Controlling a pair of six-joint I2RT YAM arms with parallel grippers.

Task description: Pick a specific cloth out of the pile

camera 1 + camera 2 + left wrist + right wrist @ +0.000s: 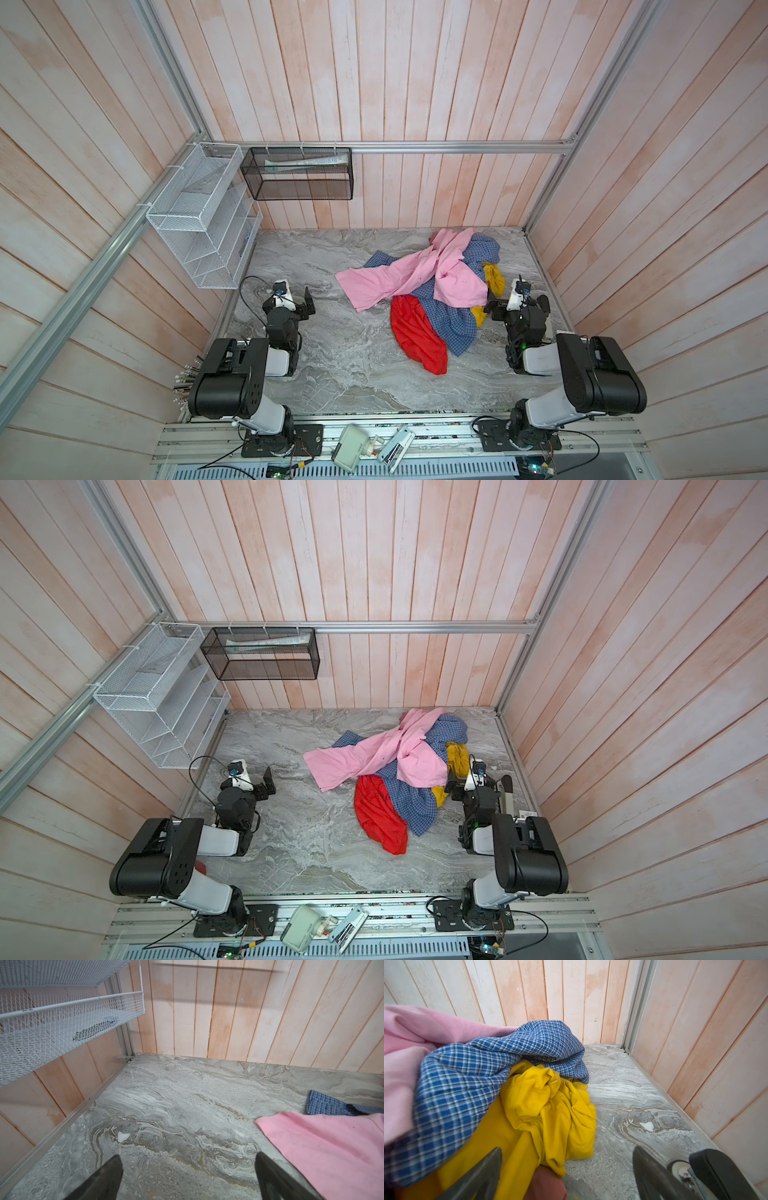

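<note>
The pile [432, 282] [399, 762] lies right of the table's middle: a light pink garment [415, 270] on top, a blue checked shirt [453, 324] under it, a mustard yellow piece [494, 278] at its right. The red cloth [415, 336] [380, 816] spills out of the pile's near side, its far end tucked under the checked shirt. My left gripper [309, 303] [188, 1176] is open over bare marble, well left of the pile. My right gripper [491, 305] [566, 1150] is open at the pile's right edge, one finger over the yellow fabric [546, 1105], nothing clamped.
A white mesh rack [199, 216] hangs on the left wall and a black mesh basket [299, 174] on the back wall. Plank walls close the marble table [353, 374] on three sides. Small devices [374, 449] lie on the front rail.
</note>
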